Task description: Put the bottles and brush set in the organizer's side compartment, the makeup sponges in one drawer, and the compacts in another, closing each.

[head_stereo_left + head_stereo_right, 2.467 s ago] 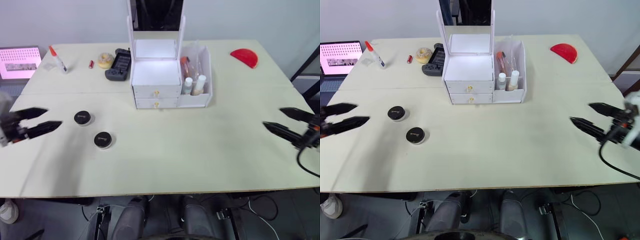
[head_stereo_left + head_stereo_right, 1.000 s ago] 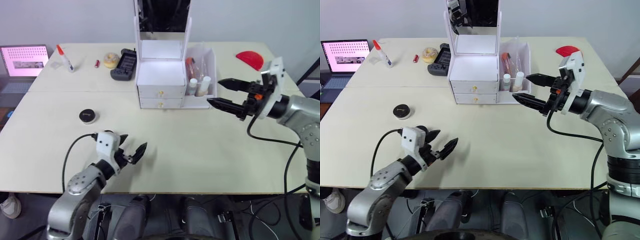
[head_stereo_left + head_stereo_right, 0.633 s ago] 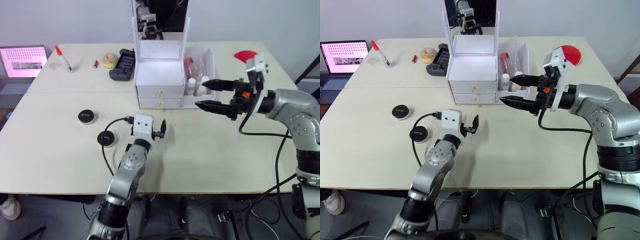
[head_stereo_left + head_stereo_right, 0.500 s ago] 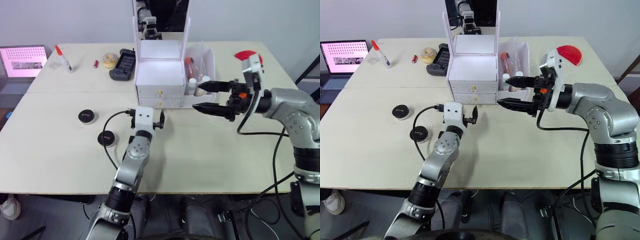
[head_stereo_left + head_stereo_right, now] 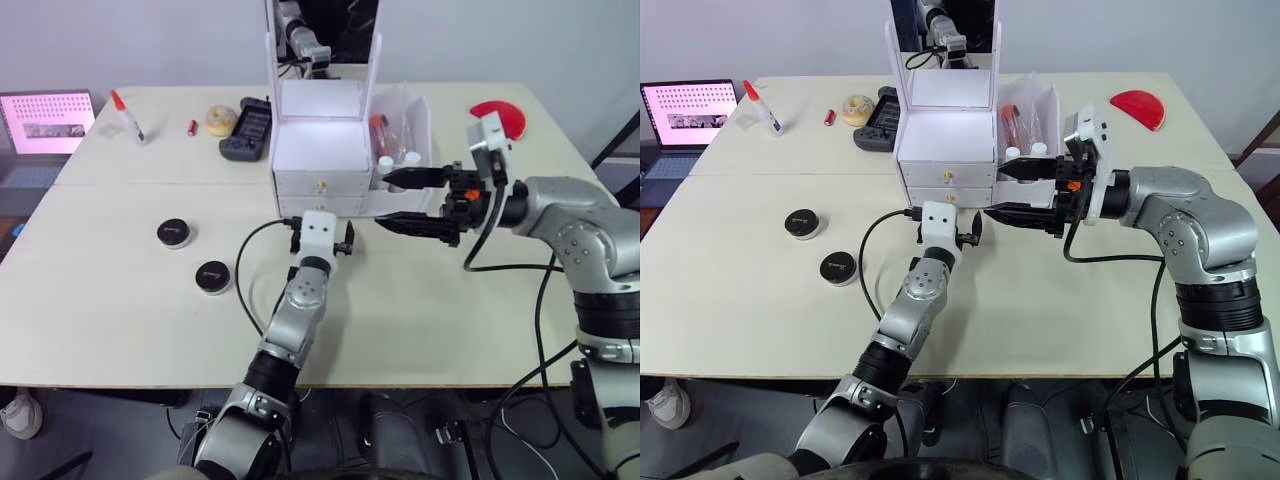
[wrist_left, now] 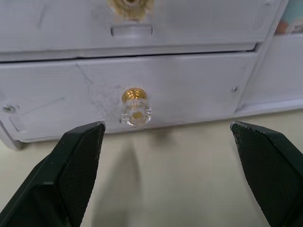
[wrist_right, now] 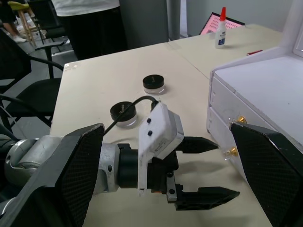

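The white organizer (image 5: 318,145) with its mirror stands at the table's back centre, and both drawers are closed. My left gripper (image 5: 322,228) is open just in front of the lower drawer's gold knob (image 6: 136,106), which sits between its fingers (image 6: 78,158) without touching. My right gripper (image 5: 384,200) is open beside it, in front of the side compartment (image 5: 420,150). That bin holds small bottles (image 5: 386,166) and a clear packet. Two black compacts (image 5: 174,232) (image 5: 212,276) lie on the table's left. The makeup sponges are out of view.
Behind the organizer's left lie a black gadget (image 5: 245,128), a yellowish roll (image 5: 212,120), a small red item (image 5: 193,127) and a glue bottle (image 5: 128,116). A laptop (image 5: 40,122) sits far left, a red half-disc (image 5: 497,112) at back right. A person (image 7: 90,19) stands beyond the table.
My left gripper swung from the table's left side to the front of the lower drawer. My right gripper moved left toward the organizer. Both stayed open.
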Controlling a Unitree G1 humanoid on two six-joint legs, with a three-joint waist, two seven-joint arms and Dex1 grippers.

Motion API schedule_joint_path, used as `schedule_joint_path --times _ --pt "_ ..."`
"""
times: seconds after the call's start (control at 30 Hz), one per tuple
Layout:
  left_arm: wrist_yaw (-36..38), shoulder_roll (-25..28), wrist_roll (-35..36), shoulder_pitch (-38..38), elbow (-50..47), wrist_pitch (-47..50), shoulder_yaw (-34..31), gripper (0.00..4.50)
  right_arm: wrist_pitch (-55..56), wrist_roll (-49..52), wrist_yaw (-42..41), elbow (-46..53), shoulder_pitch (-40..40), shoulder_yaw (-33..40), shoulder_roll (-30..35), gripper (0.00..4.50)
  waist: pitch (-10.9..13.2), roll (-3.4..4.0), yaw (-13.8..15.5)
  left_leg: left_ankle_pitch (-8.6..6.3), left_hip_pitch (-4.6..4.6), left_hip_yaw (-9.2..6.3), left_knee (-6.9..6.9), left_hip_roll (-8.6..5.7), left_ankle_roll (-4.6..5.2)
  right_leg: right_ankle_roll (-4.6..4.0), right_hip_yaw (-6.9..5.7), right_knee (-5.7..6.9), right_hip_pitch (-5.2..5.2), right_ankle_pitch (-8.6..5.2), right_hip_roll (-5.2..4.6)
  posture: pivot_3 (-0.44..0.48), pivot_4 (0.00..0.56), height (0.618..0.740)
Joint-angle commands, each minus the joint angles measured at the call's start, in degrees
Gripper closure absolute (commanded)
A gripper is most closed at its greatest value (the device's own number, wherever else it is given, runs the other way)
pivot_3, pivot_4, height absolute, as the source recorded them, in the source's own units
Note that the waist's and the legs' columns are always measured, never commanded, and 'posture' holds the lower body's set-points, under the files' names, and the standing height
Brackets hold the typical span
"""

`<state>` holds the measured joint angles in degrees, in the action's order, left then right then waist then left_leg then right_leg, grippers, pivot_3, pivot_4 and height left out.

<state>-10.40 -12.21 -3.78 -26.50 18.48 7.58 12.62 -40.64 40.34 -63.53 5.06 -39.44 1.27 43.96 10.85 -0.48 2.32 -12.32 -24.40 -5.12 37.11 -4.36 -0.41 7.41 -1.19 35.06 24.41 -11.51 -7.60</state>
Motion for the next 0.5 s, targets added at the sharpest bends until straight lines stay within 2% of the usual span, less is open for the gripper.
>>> schedule_joint_path --times 0.03,0.27,0.5 --pt "-0.75 -1.6 -1.33 -1.73 -0.1 -2.31 0.22 0.03 1.93 -0.95 -1.64 0.08 0.13 2.65 2.16 0.0 0.0 0.0 0.06 0.0 0.0 0.0 0.0 0.0 0.0 0.0 0.0 0.0 0.0 0.0 0.0 0.0 0.15 0.737" --pt "-1.15 -1.82 -1.7 -1.86 0.83 -3.5 -0.13 0.03 6.91 -6.08 -4.38 -2.32 2.69 2.74 6.91 0.0 0.0 0.0 0.02 0.0 -0.01 0.01 0.0 -0.02 0.0 0.03 0.0 -0.01 0.0 0.01 -0.01 0.0 0.15 0.737" --pt "-1.63 -1.78 -1.51 -2.71 1.97 -4.4 -1.15 0.03 7.1 -6.25 -4.81 -2.38 3.15 3.93 7.31 0.0 0.0 0.0 0.0 0.0 0.0 0.02 -0.01 0.0 0.0 0.03 0.0 -0.01 0.0 0.01 -0.01 0.0 0.15 0.737"
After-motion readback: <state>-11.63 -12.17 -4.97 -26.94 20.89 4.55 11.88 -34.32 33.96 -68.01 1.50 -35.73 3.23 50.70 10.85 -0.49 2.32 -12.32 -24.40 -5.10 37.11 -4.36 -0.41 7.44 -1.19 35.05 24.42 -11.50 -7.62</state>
